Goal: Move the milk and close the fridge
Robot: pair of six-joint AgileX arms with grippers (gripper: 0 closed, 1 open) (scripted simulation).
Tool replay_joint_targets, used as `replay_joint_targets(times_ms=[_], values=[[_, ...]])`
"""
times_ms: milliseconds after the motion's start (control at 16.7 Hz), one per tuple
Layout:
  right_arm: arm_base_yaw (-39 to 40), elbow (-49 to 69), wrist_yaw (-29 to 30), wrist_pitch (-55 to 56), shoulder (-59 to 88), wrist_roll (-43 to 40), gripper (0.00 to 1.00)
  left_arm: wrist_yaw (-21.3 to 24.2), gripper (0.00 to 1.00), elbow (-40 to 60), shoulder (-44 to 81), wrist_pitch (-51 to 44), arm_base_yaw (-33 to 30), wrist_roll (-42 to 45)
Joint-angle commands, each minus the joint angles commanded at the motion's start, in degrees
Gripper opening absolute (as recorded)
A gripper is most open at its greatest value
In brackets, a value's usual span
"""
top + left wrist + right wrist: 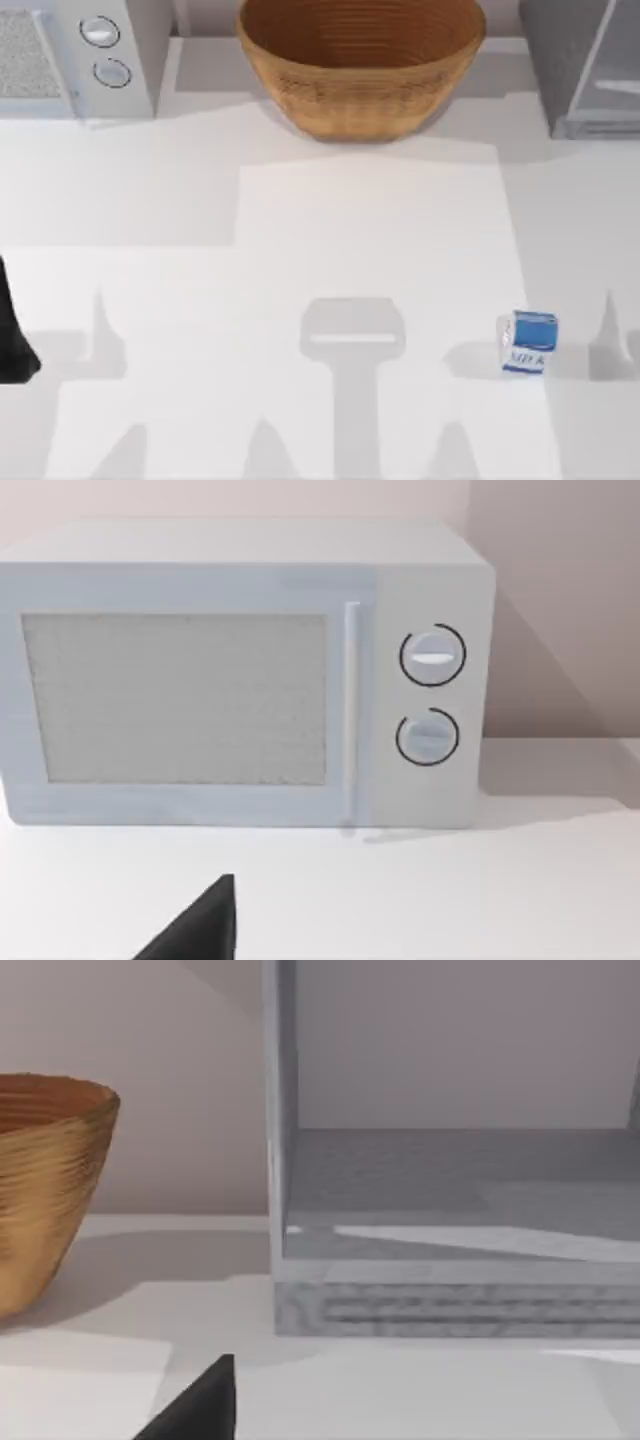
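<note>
- Milk (527, 343) stands upright on the desk (300, 280) toward the top view's right, near the front edge, nothing touching it.
- Fridge (590, 70) sits at the back right corner; the right wrist view looks straight into its bare interior (460, 1190), so I judge the door is not shut.
- Wicker basket (360, 60) at back centre, just left of the fridge; white microwave (70, 55) with two round knobs at back left.
- Left arm (15, 330) is at the left edge of the top view, parked. Left end effector: cannot tell whether released or clenched.
- Right end effector: a dark tip (200, 1405) at the edge of the right wrist view; state cannot be told either.
- Step in hand (judgement): the very start, milk not yet grasped, fridge not yet closed.
- Next move calls for the right arm, nearer the carton, to descend over it with jaws spread across its narrow sides, then lift it clear before dealing with the door.
</note>
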Motion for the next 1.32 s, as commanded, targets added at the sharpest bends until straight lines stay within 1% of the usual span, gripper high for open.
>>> replay_joint_targets(times_ms=[180,360,540,1020,1200,1320], values=[[0.76,0.07,0.66,0.63,0.55,0.07,1.00,0.00,1.00,0.00,0.00,0.00,0.00,0.00],[5.95,0.47,5.43,4.88,4.49,0.34,1.00,0.00,1.00,0.00,0.00,0.00,0.00,0.00],[14.52,0.97,13.82,11.93,11.33,0.48,1.00,0.00,1.00,0.00,0.00,0.00,0.00,0.00],[41.47,1.68,41.62,33.56,34.16,0.70,1.00,0.00,1.00,0.00,0.00,0.00,0.00,0.00],[49.00,1.55,49.30,39.10,40.66,0.89,1.00,0.00,1.00,0.00,0.00,0.00,0.00,0.00],[52.05,1.43,52.33,41.22,43.26,1.00,1.00,0.00,1.00,0.00,0.00,0.00,0.00,0.00]])
